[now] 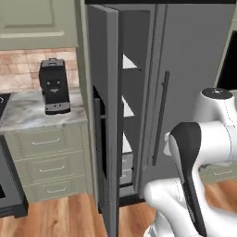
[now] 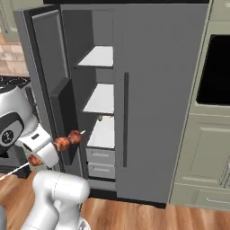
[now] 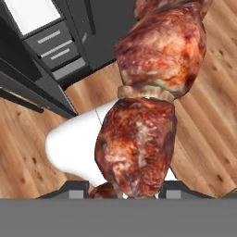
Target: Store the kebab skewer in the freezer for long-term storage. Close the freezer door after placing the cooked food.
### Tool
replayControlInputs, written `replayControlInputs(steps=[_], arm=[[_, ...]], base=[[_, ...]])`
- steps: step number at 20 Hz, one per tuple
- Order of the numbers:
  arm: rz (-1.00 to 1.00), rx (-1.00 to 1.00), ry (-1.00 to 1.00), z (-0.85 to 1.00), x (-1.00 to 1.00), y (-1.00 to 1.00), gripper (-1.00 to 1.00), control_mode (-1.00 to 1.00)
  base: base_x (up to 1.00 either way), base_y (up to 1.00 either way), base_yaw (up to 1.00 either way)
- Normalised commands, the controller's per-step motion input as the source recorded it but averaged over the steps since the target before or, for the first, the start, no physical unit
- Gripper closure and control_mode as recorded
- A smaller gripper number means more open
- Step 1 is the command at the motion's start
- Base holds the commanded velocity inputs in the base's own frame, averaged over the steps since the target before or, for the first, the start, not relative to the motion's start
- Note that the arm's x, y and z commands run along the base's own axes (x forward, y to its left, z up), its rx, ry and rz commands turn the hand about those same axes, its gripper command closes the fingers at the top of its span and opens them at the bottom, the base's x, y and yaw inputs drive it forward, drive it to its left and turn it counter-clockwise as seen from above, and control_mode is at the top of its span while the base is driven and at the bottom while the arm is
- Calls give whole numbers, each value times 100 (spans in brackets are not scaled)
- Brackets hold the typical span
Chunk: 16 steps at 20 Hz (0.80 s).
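Note:
The kebab skewer (image 3: 139,139) fills the hand view as big reddish-brown meat chunks on a pale stick. My gripper (image 3: 127,192) is shut on it, with a dark fingertip either side of the lowest chunk. In the right base view the kebab skewer (image 2: 72,138) is held low, in front of the open freezer (image 2: 101,99), its stick running down to the left. The freezer door (image 2: 47,67) stands swung wide on the left. In the left base view the freezer door (image 1: 105,115) shows edge-on in front of the freezer (image 1: 129,88) with its white shelves and grey drawers.
The plain grey fridge door (image 2: 157,90) with its bar handle is closed to the right of the freezer. A dark-glass wall oven (image 2: 218,67) sits further right. A black coffee machine (image 1: 54,86) stands on the marble counter (image 1: 23,118) to the left. Wooden floor lies below.

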Motion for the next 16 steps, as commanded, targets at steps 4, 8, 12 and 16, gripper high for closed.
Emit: replayControlInputs(steps=[4, 8, 12, 16], arm=[[0, 0, 0, 0, 0, 0, 100, 100], [0, 0, 0, 0, 0, 0, 100, 100], [0, 0, 0, 0, 0, 0, 100, 100], [0, 0, 0, 0, 0, 0, 100, 100]], base=[[34, -55, 36], [49, -54, 48], [51, -50, 47], [51, -49, 48]])
